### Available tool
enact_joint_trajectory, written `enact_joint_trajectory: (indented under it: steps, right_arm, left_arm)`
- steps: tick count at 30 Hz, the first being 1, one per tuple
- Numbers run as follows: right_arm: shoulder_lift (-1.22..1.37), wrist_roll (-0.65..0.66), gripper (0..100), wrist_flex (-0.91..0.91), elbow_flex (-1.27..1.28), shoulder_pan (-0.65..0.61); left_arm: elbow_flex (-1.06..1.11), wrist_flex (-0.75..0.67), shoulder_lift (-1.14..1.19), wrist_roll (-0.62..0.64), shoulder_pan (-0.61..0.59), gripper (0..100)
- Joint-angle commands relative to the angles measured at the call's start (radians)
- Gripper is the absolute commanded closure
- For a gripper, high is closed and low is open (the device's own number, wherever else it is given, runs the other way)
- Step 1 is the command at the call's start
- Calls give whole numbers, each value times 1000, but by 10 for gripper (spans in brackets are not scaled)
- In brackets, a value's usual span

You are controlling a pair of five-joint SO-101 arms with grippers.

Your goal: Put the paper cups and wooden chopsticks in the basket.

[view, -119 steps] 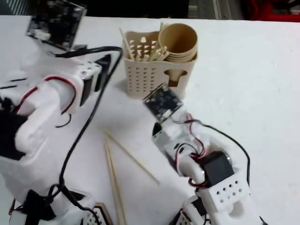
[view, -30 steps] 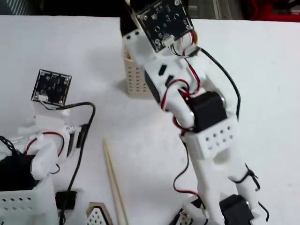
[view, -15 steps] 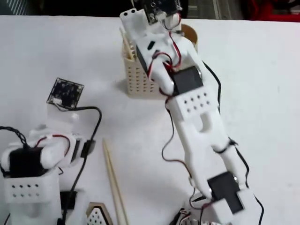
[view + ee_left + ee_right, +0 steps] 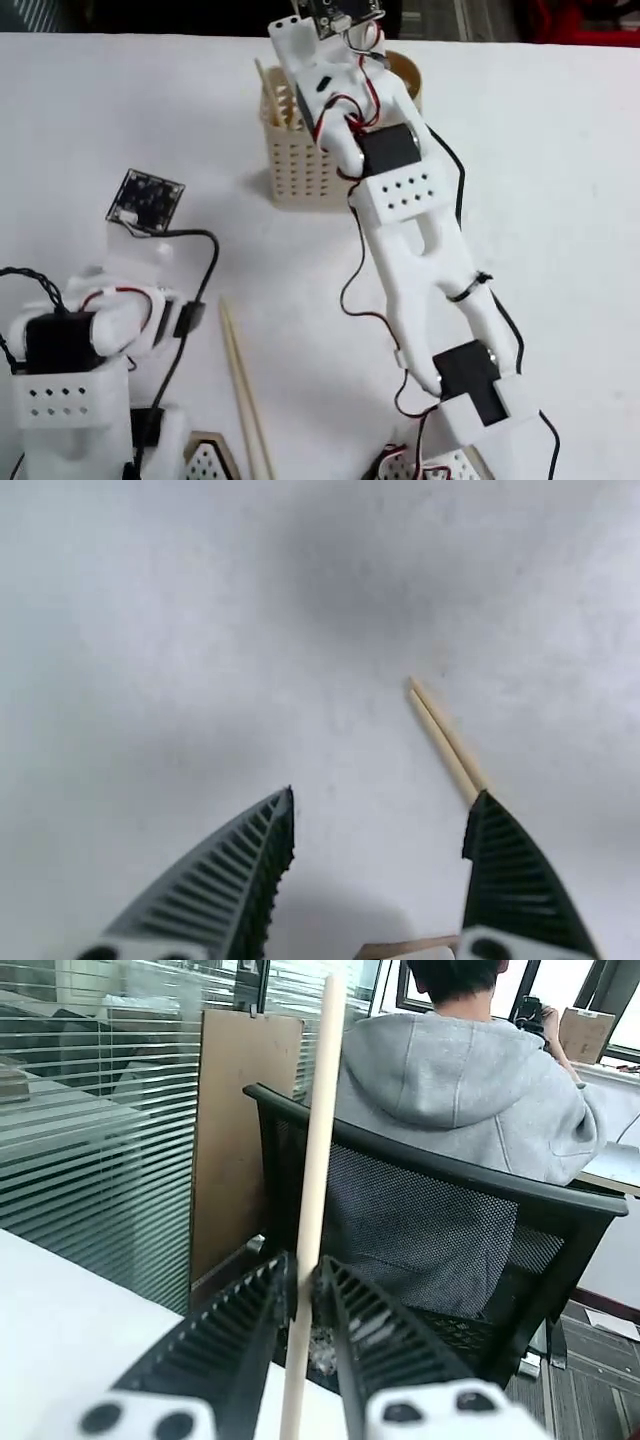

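White table (image 4: pixel 560 180), two arms mounted at its near edge.
- Basket (image 4: pixel 298 168): far centre, upright.
- Standing chopsticks (image 4: pixel 268 88): inside the basket.
- Paper cups (image 4: pixel 408 70): at the basket's right end.
- Right arm (image 4: pixel 420 240): stretched over the basket.
- Right gripper (image 4: pixel 305 1260): pinched tight on the held chopstick (image 4: pixel 318 1110), which stands upright.
- Left gripper (image 4: pixel 385 795): spread wide, holding nothing, low over the table.
- Loose chopsticks (image 4: pixel 243 395): a pair lying side by side, near left, just beside the left gripper.

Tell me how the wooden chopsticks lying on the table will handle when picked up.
The thin pale wooden chopsticks are probably light and stiff: the matching chopstick in the right tool stands straight. Lying flat on the smooth white table, they may roll or slide apart.
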Motion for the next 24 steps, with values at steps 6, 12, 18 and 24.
enact_joint_trajectory:
  steps: [6, 12, 18, 24]
  right_arm:
    - [-19, -103, 884, -8, 21, 44]
    - [-166, -141, 867, 143, -44, 45]
    - [-377, -141, 883, 381, -61, 51]
    - [-490, -140, 883, 714, -60, 53]
  left_arm:
    - [-2, -18, 4, -8, -2, 725]
    - [0, -17, 4, -8, -2, 723]
    - [-3, -18, 5, -8, -1, 722]
    - [-37, -18, 15, -8, 2, 721]
